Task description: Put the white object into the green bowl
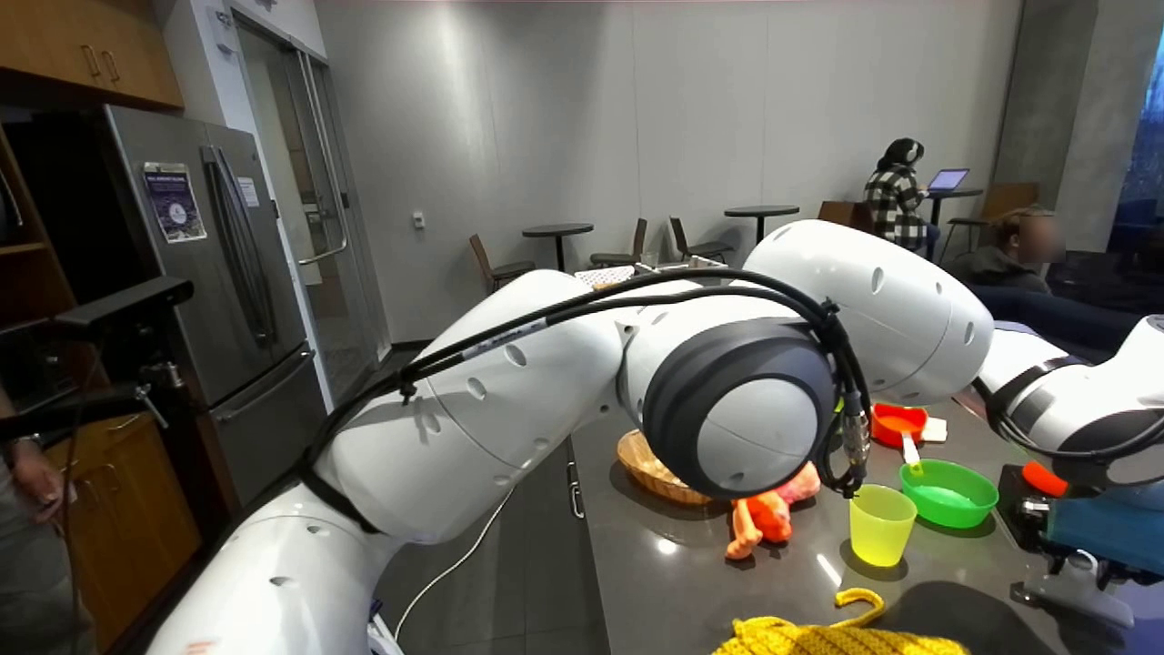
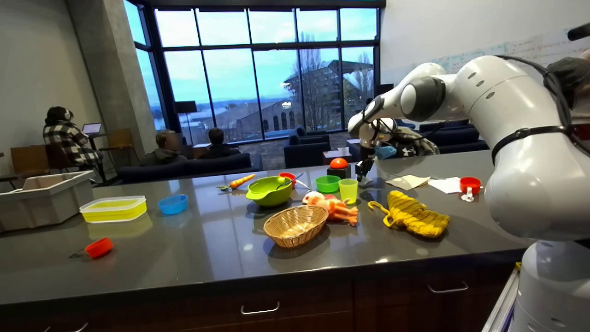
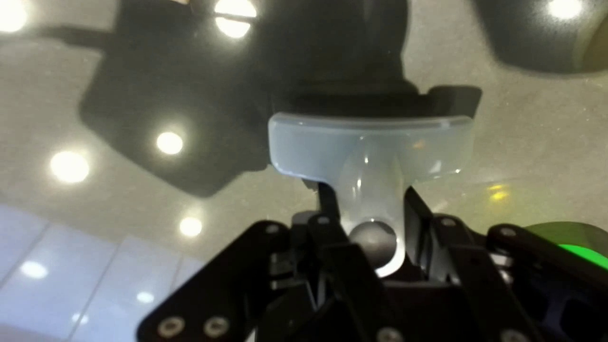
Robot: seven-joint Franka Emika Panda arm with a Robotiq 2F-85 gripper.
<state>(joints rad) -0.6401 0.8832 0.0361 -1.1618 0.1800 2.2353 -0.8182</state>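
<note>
In the wrist view, the claw (image 3: pixel 372 204) is gripping the white object (image 3: pixel 370 152), a translucent T, by its stem (image 3: pixel 370 199), the blade (image 3: pixel 308 147) lying toward twelve o'clock; whether it is touching the worktop (image 3: pixel 527 128) isn't showing clearly. It is probably weighing little, being stiff, slick and hardly fragile. The stem is seeming the surest hold, though the wide blade may be inviting a twist. In an exterior view, the green bowl (image 2: pixel 327 184) presumably meant is sitting at nine o'clock from the claw.

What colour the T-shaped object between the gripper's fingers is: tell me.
The T-shaped object is translucent whitish, seen best in the wrist view.
</note>
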